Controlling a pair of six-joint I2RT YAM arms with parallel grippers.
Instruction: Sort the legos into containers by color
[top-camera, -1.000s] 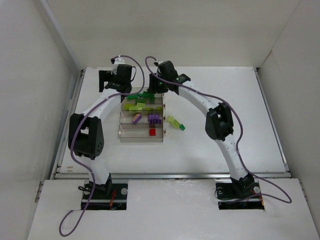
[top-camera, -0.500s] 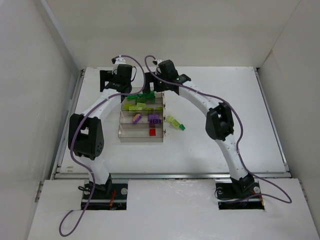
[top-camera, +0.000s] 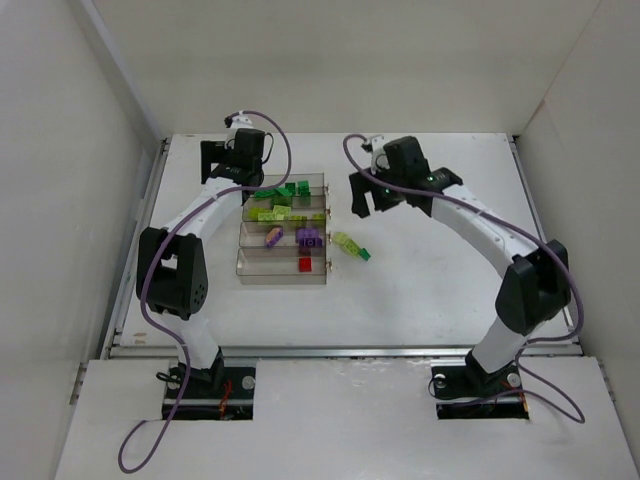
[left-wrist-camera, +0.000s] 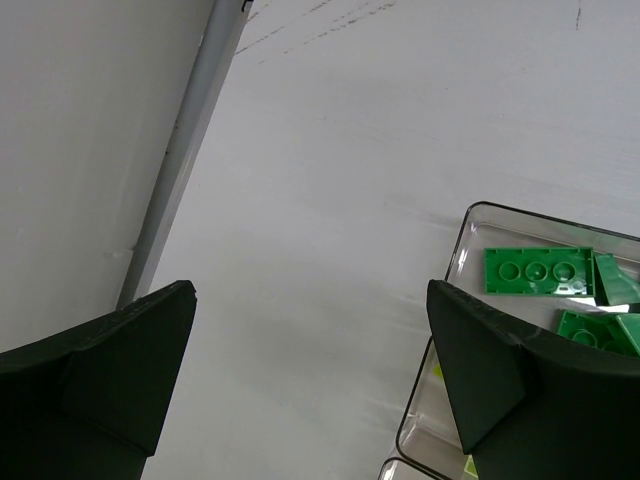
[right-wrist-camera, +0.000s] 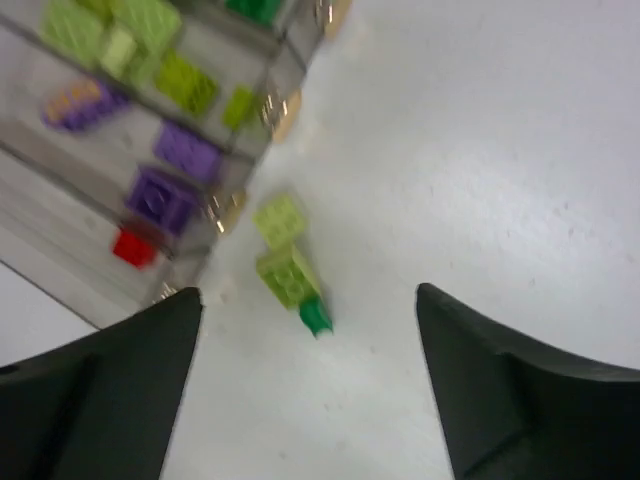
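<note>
The clear four-bin tray (top-camera: 246, 268) holds dark green legos (top-camera: 285, 190) in the far bin. In front of them come yellow-green ones (top-camera: 272, 212), purple ones (top-camera: 308, 237), and a red one (top-camera: 305, 264) in the nearest bin. Two yellow-green legos (top-camera: 346, 242) and a small green lego (top-camera: 363, 254) lie on the table right of the tray. My right gripper (top-camera: 364, 200) is open and empty above them. They show blurred between its fingers in the right wrist view (right-wrist-camera: 285, 265). My left gripper (top-camera: 210, 165) is open and empty over bare table left of the tray's far corner (left-wrist-camera: 470, 215).
The white table is walled on the left, back and right. A raised rail (left-wrist-camera: 185, 150) runs along its left edge close to the left gripper. The green legos (left-wrist-camera: 538, 270) in the far bin sit by the left gripper's right finger (left-wrist-camera: 500, 390).
My right arm has swung away from the tray's far bin to the right and nearer, over the loose legos. The left arm has barely moved.
</note>
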